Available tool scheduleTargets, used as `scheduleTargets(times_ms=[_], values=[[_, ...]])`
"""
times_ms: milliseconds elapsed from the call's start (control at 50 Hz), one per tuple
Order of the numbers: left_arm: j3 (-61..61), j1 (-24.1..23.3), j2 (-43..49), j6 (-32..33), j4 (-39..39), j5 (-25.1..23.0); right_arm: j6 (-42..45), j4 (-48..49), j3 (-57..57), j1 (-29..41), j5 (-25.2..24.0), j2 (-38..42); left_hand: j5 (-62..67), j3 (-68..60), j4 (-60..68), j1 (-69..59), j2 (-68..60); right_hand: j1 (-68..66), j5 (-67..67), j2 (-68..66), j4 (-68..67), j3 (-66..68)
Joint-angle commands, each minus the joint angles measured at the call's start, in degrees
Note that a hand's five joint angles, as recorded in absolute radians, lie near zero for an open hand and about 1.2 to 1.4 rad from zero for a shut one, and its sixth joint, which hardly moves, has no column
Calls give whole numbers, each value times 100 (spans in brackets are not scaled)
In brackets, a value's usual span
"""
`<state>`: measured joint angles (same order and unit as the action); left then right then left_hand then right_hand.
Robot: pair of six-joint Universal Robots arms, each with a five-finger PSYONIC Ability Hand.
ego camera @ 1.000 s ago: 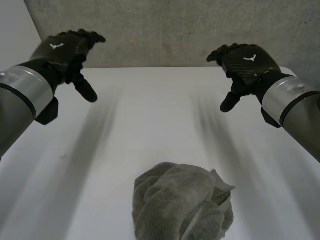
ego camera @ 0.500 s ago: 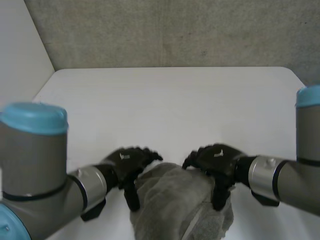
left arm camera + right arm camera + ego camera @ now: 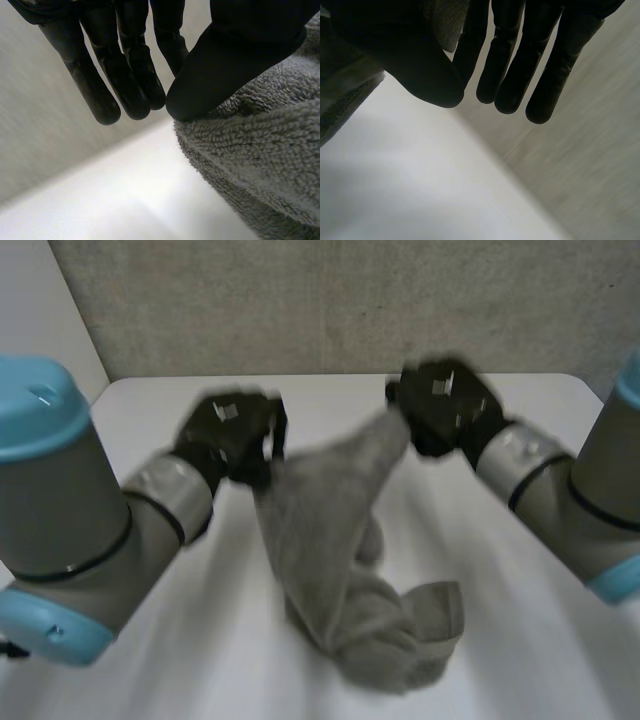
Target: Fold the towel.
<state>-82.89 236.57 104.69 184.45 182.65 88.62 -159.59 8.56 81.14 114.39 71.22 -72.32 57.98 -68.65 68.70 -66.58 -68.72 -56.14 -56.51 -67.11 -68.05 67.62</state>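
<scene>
Above the white tabletop point(image 3: 530, 640), the 2 hands have just come up with the towel point(image 3: 335, 540) strung between them. The left hand point(image 3: 228, 435) is clamped on one end of its upper edge, the cloth pinched under the thumb in the left wrist view. The right hand point(image 3: 447, 405) grips the other end the same way. The towel's top is stretched in the air, while its lower part rests bunched on the tabletop. Half a second (0.5 s) earlier both hands sat low on a crumpled heap; 1 s earlier they hovered empty. So the grasp has succeeded and the towel is opening out, though it probably needs spreading flat before any fold.
</scene>
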Motion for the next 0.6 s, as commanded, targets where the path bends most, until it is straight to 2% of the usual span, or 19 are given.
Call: scheduleTargets(times_ms=[20, 40, 60, 80, 100, 140, 160, 180, 280, 360, 540, 580, 600], values=[[20, -58, -309, -23, 499, 490, -424, 761, -99, 268, 366, -344, 334, -267, 263, -474, -261, -2386, -1349, -1289, -1195, 1238], [-173, -76, -318, -14, 517, 490, -424, 778, -46, 312, 375, -353, -487, 554, -558, 347, 560, -2386, -1349, -1289, -1195, 1238], [-175, -76, -318, -14, 517, 490, -424, 779, -45, 312, 375, -353, -495, 562, -566, 355, 568, -2386, -1349, -1289, -1195, 1238], [-392, -85, -318, 12, 560, 472, -389, 735, -2, 339, 419, -353, -1661, 1728, -1732, 1521, 1734, -2386, -1349, -1289, -1195, 1238], [-395, -85, -318, 12, 561, 472, -363, 674, 42, 339, 428, -353, -1672, 1739, -1744, 1532, 1746, -2386, -1349, -1289, -1195, 1238], [-727, -85, -283, 38, 639, 472, -345, 577, 77, 295, 445, -344, -4601, 4668, -4673, 4461, 4675, -2386, -1349, -1289, -1195, 1238], [-729, -85, -283, 39, 640, 472, -345, 576, 78, 295, 446, -344, -4616, 4683, -4688, 4476, 4689, -2386, -1349, -1289, -1195, 1238], [-850, -67, -248, 39, 692, 472, -345, 446, 78, 251, 480, -327, -5615, 5682, -5687, 5475, 5689, -2386, -1349, -1289, -1195, 1238], [-1124, 21, -169, 39, 851, 472, -248, 40, 51, 172, 613, -159, -5642, 5709, -5714, 5502, 5716, -2386, -1349, -1289, -1195, 1238], [-1221, 65, -81, 12, 921, 446, 251, -214, 191, -196, 630, 165, -5709, 5776, -5781, 5569, 5783, -2386, -1349, -1289, -1195, 1238], [-1326, 117, -81, 21, 956, 446, 965, -408, 860, -479, 621, 175, -5709, 5777, -5781, 5570, 5783, -2089, -1052, -992, -898, 941], [-1344, 117, -54, 30, 965, 428, 965, -408, 1052, -575, 613, 148, -5643, 5710, -5714, 5503, 5716, 2297, 3333, 3394, 3488, -3445], [-1344, 117, -54, 30, 965, 428, 965, -408, 1053, -575, 613, 148, -5642, 5709, -5714, 5502, 5716, 2318, 3355, 3415, 3509, -3466]])
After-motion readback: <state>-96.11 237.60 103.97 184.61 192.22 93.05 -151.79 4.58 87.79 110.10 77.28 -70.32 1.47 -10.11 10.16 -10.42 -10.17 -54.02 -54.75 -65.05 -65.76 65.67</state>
